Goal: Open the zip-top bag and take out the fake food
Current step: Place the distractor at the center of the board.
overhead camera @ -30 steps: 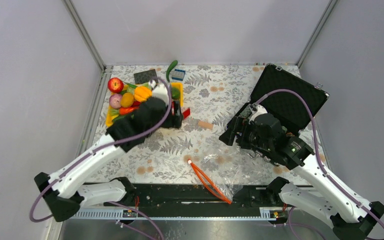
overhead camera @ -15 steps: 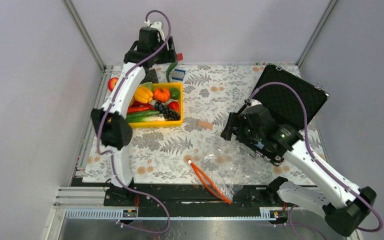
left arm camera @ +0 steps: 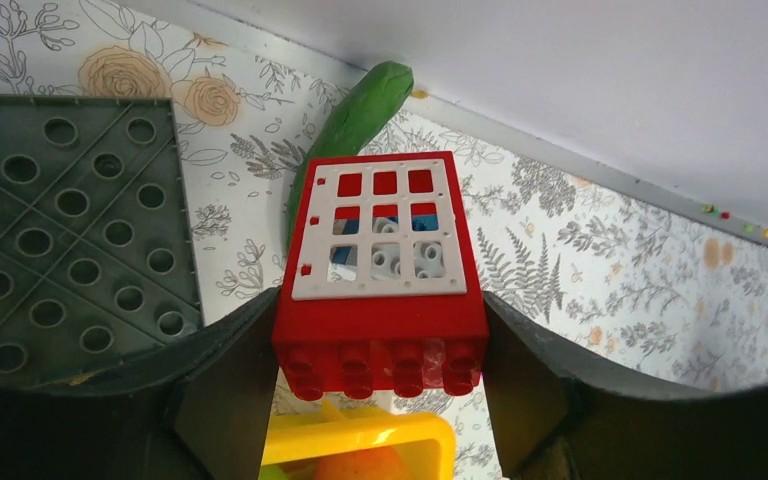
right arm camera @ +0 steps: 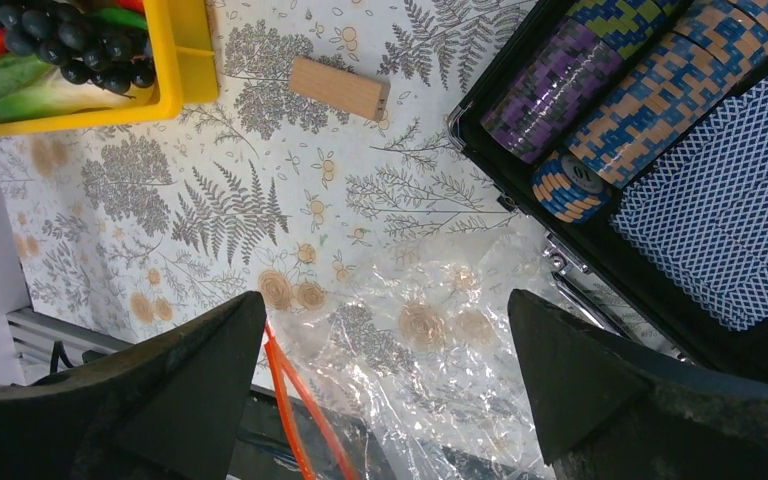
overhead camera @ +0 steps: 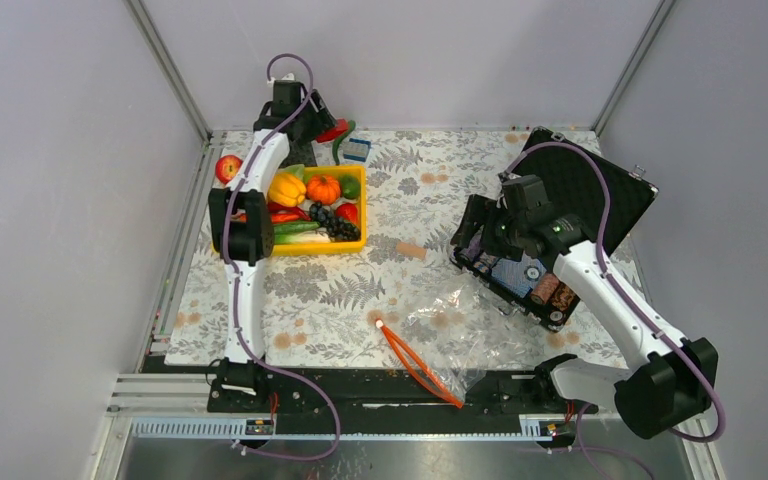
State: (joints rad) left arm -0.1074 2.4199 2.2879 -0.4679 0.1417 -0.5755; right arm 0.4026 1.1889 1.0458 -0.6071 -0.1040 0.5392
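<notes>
Left wrist view: my left fingers (left arm camera: 222,390) clamp a red window block (left arm camera: 380,335); right wrist view: right fingers (right arm camera: 185,395) gape wide, empty, over the zip-top bag (right arm camera: 415,345) on the table (right arm camera: 260,200).

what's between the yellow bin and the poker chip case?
A small wooden block, flat on the floral mat, touching neither bin nor case; top and right wrist views show it.

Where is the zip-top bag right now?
In the top view the zip-top bag lies at the near edge of the table, right of centre, in front of the open black case, its orange zip strip on its left side.
</notes>
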